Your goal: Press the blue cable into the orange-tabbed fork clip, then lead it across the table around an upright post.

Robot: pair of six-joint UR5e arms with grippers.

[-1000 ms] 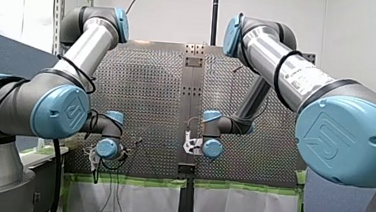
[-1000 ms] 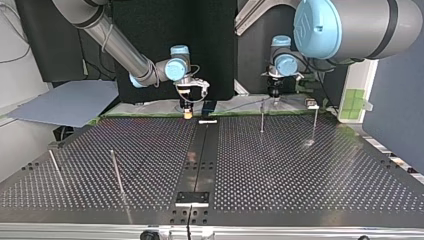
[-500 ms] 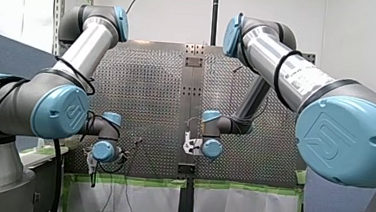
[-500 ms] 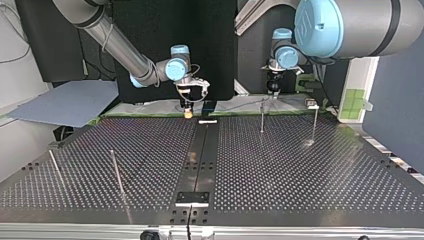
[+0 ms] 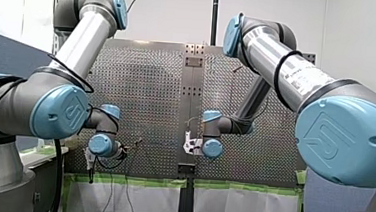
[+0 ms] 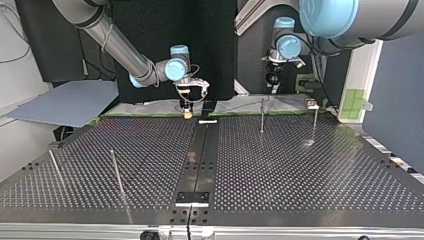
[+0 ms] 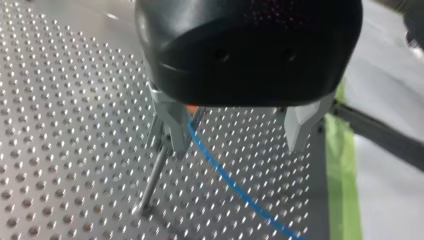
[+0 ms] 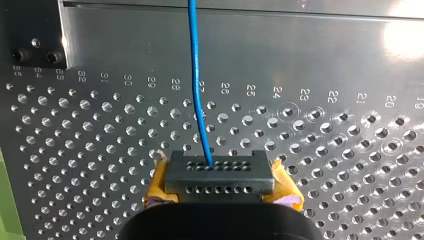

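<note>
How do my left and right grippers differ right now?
My left gripper has bare metal fingers, spread open; my right gripper has yellow pads clamped on a dark block. The blue cable passes unclamped between the left's fingers but ends in the right's block. Both are over the perforated table.

Left wrist view: blue cable (image 7: 225, 176) near end hidden behind left gripper (image 7: 236, 147) finger; far end cut off at gripper's 5 o'clock. Right wrist view: cable tip buried between right gripper (image 8: 218, 176) fingers; run cut off at 12 o'clock.
</note>
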